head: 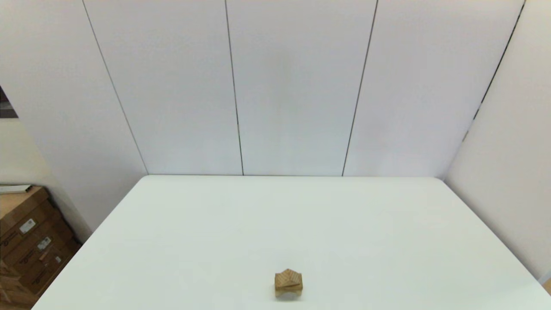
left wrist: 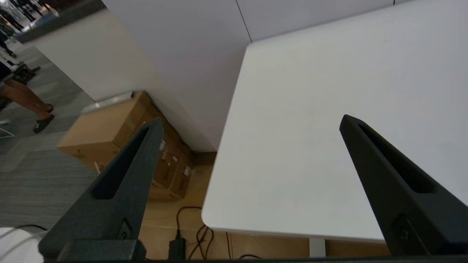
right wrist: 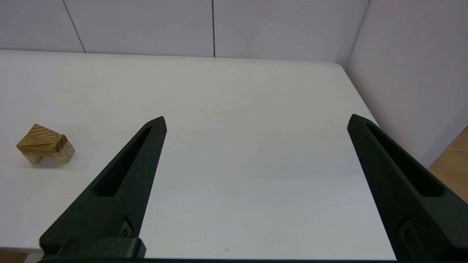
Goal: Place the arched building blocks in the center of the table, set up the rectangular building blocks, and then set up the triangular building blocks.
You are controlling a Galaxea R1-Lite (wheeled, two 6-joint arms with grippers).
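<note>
A small stack of wooden blocks stands on the white table [head: 301, 215] near its front edge, about mid-width. The light tan arched block [head: 288, 292] is at the bottom, its hollow facing down [right wrist: 34, 157]. On top of it lies the grained triangular wedge [head: 288, 277] [right wrist: 36, 133]. I cannot tell whether the darker tan layer between them is the rectangular plank. My right gripper [right wrist: 256, 117] hangs open over the table's near right part, well away from the stack. My left gripper [left wrist: 251, 119] hangs open by the table's near left corner. Neither arm appears in the head view.
Cardboard boxes [head: 30, 241] [left wrist: 109, 128] stand on the floor left of the table, with cables [left wrist: 197, 233] under its corner. White wall panels [head: 275, 86] close off the back and right sides. A person's legs [left wrist: 25, 102] show far off.
</note>
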